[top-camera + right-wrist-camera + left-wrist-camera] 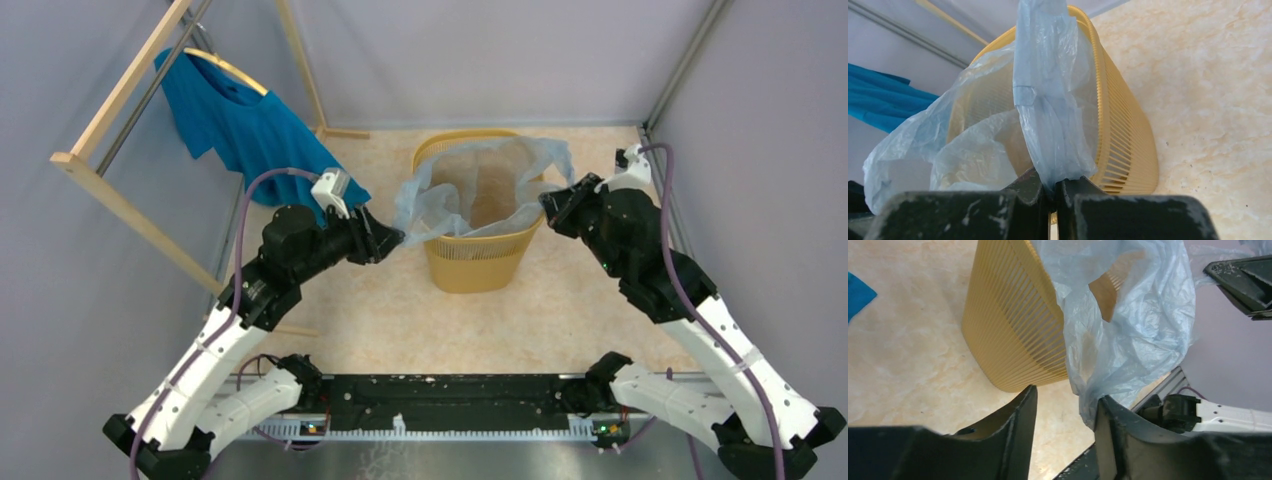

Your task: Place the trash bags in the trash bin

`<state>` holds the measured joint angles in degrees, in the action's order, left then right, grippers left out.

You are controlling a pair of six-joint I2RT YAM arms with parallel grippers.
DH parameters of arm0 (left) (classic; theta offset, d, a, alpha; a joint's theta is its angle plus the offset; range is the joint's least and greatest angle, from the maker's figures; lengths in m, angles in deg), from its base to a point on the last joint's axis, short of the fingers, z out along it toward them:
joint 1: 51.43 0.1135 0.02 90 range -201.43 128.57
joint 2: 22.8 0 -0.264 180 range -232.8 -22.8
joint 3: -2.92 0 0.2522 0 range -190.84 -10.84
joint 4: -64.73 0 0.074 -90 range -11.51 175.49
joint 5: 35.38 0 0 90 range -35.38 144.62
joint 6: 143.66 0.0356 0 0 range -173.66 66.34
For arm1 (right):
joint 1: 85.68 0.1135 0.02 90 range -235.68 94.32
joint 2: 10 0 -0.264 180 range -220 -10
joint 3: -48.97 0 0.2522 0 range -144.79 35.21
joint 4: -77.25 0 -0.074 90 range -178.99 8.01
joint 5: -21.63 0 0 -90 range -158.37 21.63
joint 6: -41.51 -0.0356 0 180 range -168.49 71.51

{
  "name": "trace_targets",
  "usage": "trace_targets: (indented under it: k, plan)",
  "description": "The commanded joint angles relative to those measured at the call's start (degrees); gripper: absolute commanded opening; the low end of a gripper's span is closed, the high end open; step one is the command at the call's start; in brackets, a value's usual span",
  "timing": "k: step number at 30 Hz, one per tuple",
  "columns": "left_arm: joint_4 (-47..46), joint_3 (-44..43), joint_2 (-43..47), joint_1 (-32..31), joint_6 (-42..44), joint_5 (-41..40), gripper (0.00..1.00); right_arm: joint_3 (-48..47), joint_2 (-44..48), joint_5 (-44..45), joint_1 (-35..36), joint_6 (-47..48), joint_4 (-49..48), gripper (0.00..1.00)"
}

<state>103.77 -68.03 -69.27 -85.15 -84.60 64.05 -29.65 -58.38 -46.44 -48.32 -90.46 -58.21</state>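
The yellow-orange trash bin [470,262] stands upright on the floor between my two arms. The pale grey-blue trash bag [430,200] is spread across its mouth, with film hanging over the left and right sides of the rim. My right gripper [553,208] sits at the bin's right rim, shut on a gathered strip of the bag [1048,100], which rises from between its fingers [1053,182]. At the bin's left side my left gripper [1066,394] stands open. The bag's hanging edge [1138,325] brushes its right fingertip [1103,407], and nothing lies between the jaws.
A bright blue T-shirt [240,120] hangs on a wooden rack [110,190] at the back left, just behind my left wrist. Grey walls close in the pale floor [400,310] on three sides. The arms' base rail [440,400] runs along the near edge.
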Motion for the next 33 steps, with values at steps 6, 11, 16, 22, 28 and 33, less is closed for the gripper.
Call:
trace_targets:
  k: [6,11,16,22,28,33]
  plan:
    - [-6.84,-1.12,-3.63,0.20,-5.38,6.17,0.85,-0.23,2.10,-5.70,0.15,3.33,-5.46,0.00]
    - [-8.93,-3.97,-4.39,0.23,-4.67,7.68,0.99,0.44,1.99,-7.05,0.08,2.56,-5.75,0.00]
    - [-9.45,-5.61,-2.31,0.23,-3.95,6.12,0.99,0.11,2.36,-7.02,0.16,3.20,-5.90,0.00]
    - [-10.23,-5.02,-0.86,0.23,-5.00,6.93,0.99,0.13,2.69,-7.36,0.14,3.64,-5.84,0.00]
    - [-10.15,-4.46,-4.12,0.23,-5.08,6.34,0.91,0.52,3.77,-7.68,0.11,4.17,-5.55,0.00]
    - [-7.57,-4.86,-5.11,0.23,-3.28,2.84,0.47,-0.05,5.54,-4.02,0.13,8.31,-0.25,0.00]
